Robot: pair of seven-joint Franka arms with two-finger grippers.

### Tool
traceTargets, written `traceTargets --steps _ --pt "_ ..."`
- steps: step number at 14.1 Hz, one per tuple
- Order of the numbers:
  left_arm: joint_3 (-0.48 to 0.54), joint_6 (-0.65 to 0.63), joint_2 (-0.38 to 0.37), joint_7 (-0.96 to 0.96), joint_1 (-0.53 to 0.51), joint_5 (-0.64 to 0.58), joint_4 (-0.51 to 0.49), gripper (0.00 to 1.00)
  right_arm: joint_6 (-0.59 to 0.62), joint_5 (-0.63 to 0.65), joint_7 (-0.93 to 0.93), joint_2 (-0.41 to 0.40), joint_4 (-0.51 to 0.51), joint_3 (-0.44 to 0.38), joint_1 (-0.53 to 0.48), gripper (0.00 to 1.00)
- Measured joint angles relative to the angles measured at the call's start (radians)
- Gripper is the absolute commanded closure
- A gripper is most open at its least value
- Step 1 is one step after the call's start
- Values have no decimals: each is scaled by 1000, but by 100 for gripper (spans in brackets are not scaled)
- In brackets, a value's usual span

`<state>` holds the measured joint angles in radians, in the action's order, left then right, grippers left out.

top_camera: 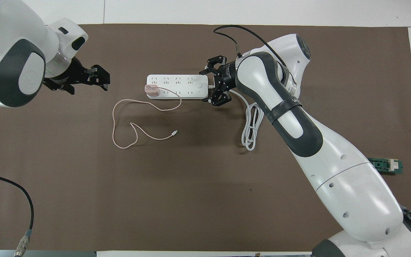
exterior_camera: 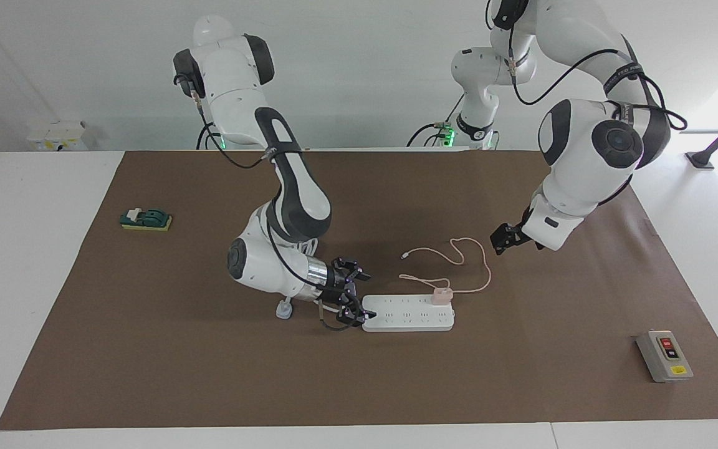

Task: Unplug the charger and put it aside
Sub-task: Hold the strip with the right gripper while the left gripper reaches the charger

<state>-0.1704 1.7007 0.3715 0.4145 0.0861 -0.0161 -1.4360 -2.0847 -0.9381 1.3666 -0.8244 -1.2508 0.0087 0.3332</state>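
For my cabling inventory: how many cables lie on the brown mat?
2. The white power strip cord lies coiled toward the right arm's end; the pink charger cable loops nearer the robots than the power strip. None appears hidden.

The right arm folds down low, elbow bent and forearm nearly level with the table, and its right gripper [exterior_camera: 354, 292] [top_camera: 213, 80] points sideways toward the left arm's end with the jaws spread wide. The left arm reaches down from its base with the wrist bent, and the left gripper [exterior_camera: 505, 240] [top_camera: 97, 76] hangs in the air, well apart from the right gripper and angled toward it, jaws open. Neither gripper holds anything between its fingers.
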Motion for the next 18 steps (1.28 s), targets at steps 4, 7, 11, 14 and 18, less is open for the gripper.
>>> traceTargets --steps 4,7,11,14,18 --pt "-6 16 14 200 10 5 4 0 1 -5 1 -64 82 2 1 0" --pt "-6 18 -4 292 11 5 9 0 2 -4 -4 -86 106 3 5 0" --pt "-7 84 14 550 62 5 6 0 2 -4 -34 -97 110 3 6 0" --pt "-5 144 26 693 75 -1 6 0 3 -4 -72 -107 110 3 6 0" --pt "-3 219 34 1007 81 -23 4 0 2 -4 -109 -115 110 4 9 0"
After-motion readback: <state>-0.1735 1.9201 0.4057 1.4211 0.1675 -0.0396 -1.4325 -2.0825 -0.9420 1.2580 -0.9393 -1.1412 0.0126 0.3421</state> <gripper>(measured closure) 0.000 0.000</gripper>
